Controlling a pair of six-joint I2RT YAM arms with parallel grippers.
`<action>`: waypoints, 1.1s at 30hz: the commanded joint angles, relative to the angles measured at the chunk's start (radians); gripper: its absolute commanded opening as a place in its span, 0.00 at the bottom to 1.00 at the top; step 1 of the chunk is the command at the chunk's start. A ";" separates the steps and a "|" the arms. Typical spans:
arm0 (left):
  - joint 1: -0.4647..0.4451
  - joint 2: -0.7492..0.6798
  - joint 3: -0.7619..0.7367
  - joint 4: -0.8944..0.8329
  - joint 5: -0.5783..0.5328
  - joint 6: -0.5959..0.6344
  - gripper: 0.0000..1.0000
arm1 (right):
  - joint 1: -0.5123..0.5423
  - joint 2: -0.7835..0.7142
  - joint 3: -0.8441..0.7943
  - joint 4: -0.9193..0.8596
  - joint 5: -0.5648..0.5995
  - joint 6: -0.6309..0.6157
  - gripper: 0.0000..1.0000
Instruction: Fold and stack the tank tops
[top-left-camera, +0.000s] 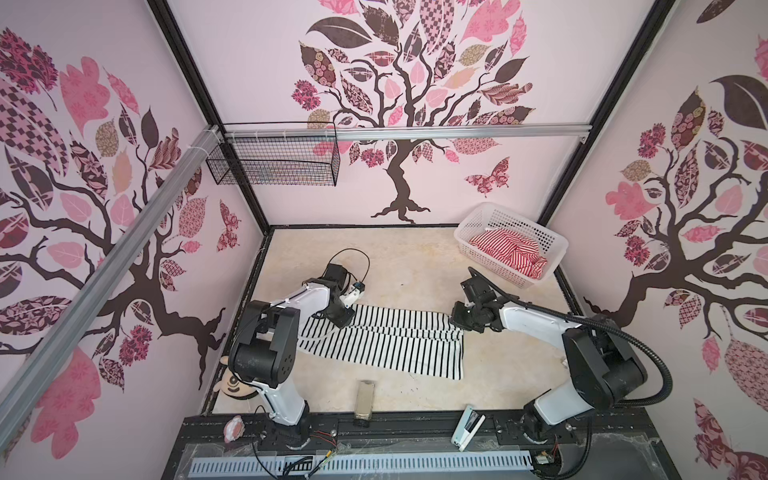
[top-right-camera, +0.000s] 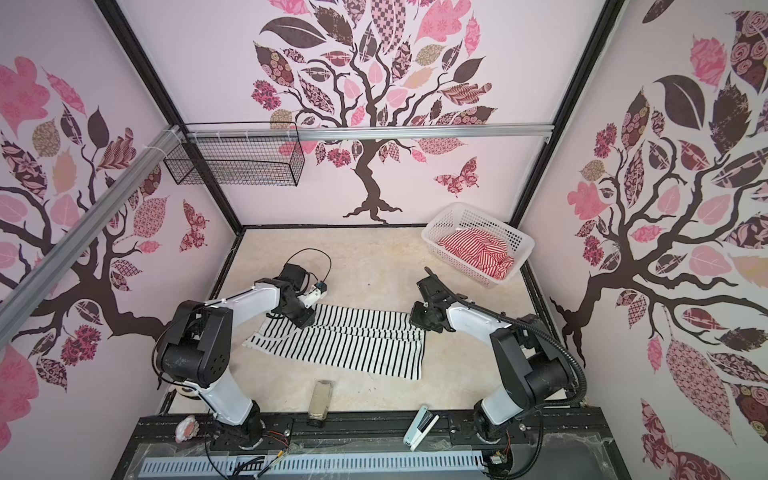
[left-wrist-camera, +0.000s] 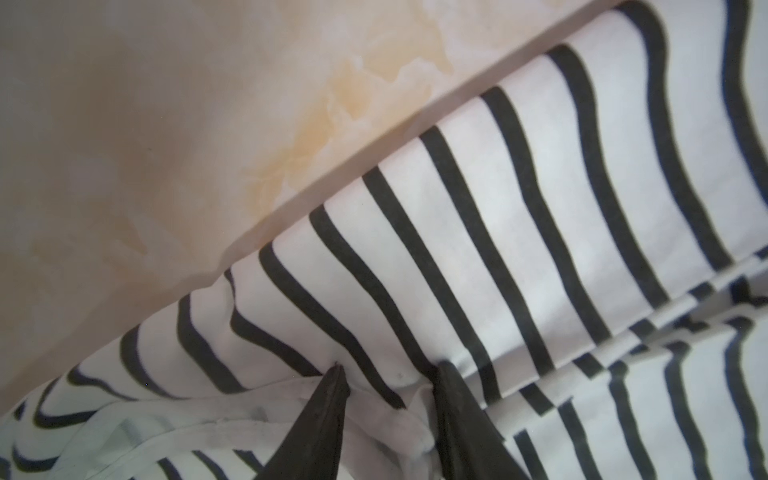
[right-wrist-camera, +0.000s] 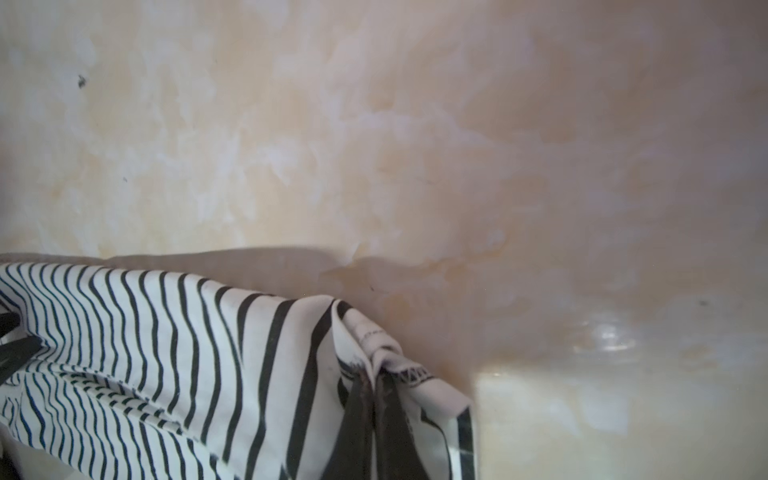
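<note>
**Top views.** In both top views the black-and-white striped knit tank top (top-left-camera: 386, 343) lies lengthwise on the cream marbled worktop (top-left-camera: 415, 266). It is part-folded, with a crease along its middle. The left gripper (top-left-camera: 344, 320) sits on its left end and the right gripper (top-left-camera: 456, 324) on its far right corner. The red-and-white striped tank top (top-left-camera: 513, 253) lies crumpled in the white plastic lattice basket (top-left-camera: 496, 268) at the far right, not yet folded.
Risk: the two held ends are well apart, so an uneven lift would skew the fold.

**Left wrist view.** The left gripper (left-wrist-camera: 390, 374) stands part-closed, with a bunched ridge of white hem between its fingers. The stripes pucker toward the tips, so it appears to grip.
Risk: the bunch is thick. The jaws may catch only the upper layer and leave the lower one on the worktop.

**Right wrist view.** The right gripper (right-wrist-camera: 376, 384) is pinched tight on the hem corner, very near the cloth's edge.
Risk: the soft knit could slip out under tension, which would drop that corner and leave the fold crooked. A dragged layer could also undo the crease.
</note>
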 joint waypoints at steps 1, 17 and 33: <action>0.006 0.017 -0.045 -0.007 0.001 -0.006 0.39 | -0.039 -0.007 0.027 -0.050 0.037 -0.035 0.00; 0.009 0.017 -0.040 -0.013 -0.001 -0.004 0.39 | -0.037 -0.126 0.036 -0.081 -0.066 -0.012 0.25; 0.007 0.011 -0.045 -0.011 -0.017 -0.005 0.39 | 0.035 0.017 -0.115 -0.062 0.095 0.035 0.08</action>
